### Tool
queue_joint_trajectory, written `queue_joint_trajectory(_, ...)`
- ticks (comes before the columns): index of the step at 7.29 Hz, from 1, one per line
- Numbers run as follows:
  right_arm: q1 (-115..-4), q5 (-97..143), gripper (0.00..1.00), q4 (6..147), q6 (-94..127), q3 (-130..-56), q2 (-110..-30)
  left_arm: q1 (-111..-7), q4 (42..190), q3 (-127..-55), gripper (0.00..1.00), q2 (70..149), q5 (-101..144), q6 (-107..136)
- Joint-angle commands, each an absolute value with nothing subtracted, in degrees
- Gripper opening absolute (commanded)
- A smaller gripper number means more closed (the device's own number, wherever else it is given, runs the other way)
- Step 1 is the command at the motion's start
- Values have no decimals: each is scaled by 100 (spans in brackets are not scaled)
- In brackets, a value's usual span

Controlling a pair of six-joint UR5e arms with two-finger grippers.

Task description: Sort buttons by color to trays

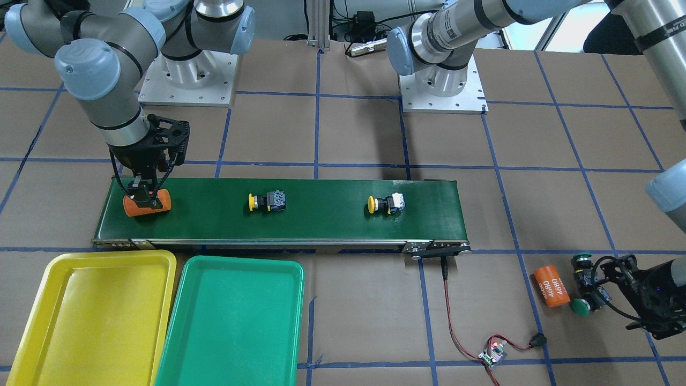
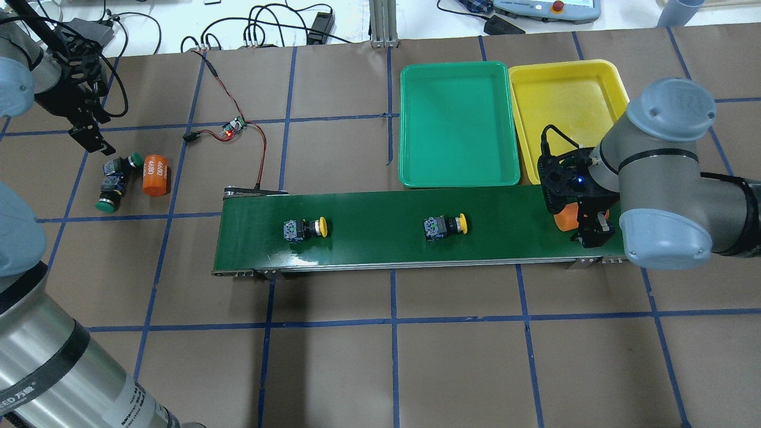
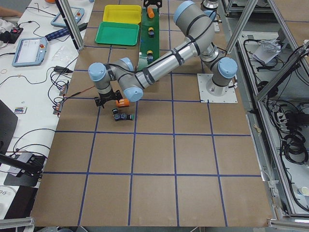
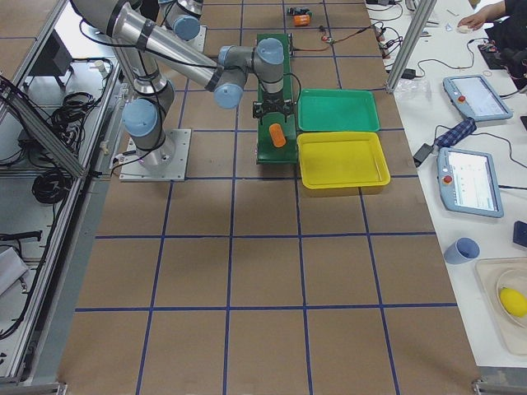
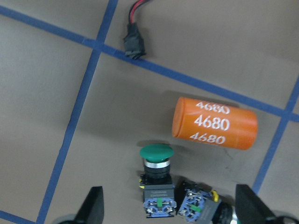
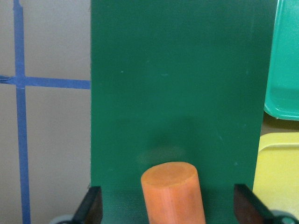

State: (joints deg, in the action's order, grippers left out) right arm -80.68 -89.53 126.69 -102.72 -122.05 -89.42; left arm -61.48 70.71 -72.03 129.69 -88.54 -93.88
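Note:
Two yellow buttons [image 1: 266, 201] [image 1: 387, 203] lie on their sides on the dark-green conveyor belt [image 1: 321, 228]. Two green buttons [image 1: 581, 262] [image 1: 581, 305] lie on the table beyond the belt's end, next to an orange "4680" cylinder [image 1: 552, 286]. My left gripper [image 5: 173, 205] is open and hovers over the green buttons [image 5: 156, 182], touching neither. My right gripper [image 6: 168, 207] is open and straddles a plain orange cylinder [image 6: 173, 191] at the belt's other end; its fingers [image 6: 93, 210] stand clear of it. The yellow tray [image 1: 91, 316] and green tray [image 1: 230, 321] are empty.
A red-and-black cable with a small circuit board [image 1: 493, 354] runs from the belt's end across the table near the green buttons. The trays sit side by side along the belt's far edge [image 2: 455, 128], close to my right gripper [image 2: 585, 229].

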Motion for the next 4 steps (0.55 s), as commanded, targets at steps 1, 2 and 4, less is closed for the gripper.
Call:
queue_joint_trajectory(1,-8068,-8973,100,12683,-10274,-12199,-8939,-6143,7101,-7118,100,13315,-8868,-9141)
queue_joint_trajectory(2,-8068,-8956,100,12683,-10266,-12208,-8947,-6135,7110,-7180,100,13368,-8894,-9132)
queue_joint_trajectory(4,-8068,-8930,100,12665,-10222,-12182,-8947,-6091,7145,-7207,100,13386,-8903,-9132)
